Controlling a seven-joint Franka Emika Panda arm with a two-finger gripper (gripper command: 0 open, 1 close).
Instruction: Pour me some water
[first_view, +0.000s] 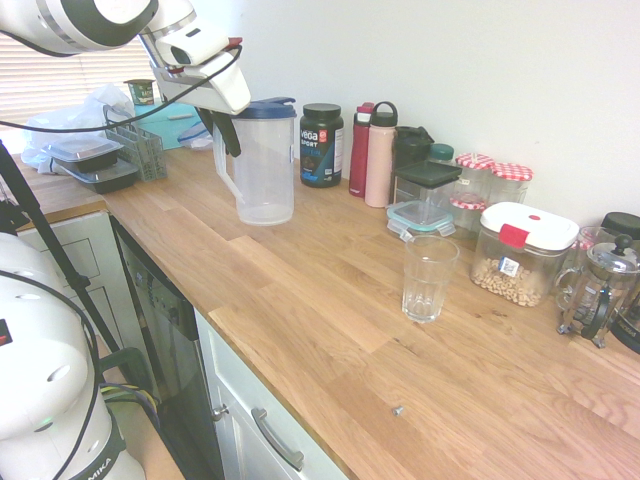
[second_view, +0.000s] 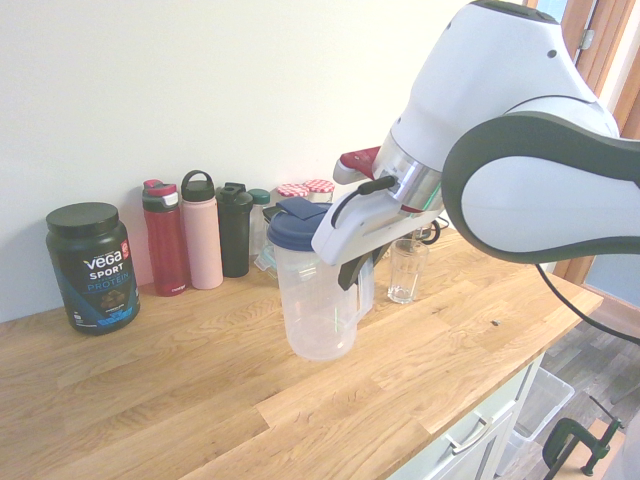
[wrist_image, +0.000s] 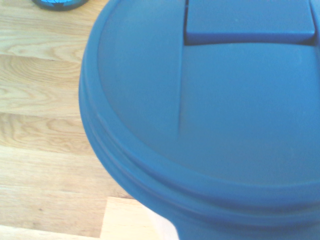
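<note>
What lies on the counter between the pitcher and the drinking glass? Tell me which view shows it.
Nothing: between the pitcher and the glass there is only bare wooden counter. The first exterior view shows this best.

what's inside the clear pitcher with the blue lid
Through the clear wall, the pitcher looks mostly empty; I cannot tell whether a little water sits at the bottom. The blue lid blocks any view from above, and the gripper at the handle hides part of that side.
</note>
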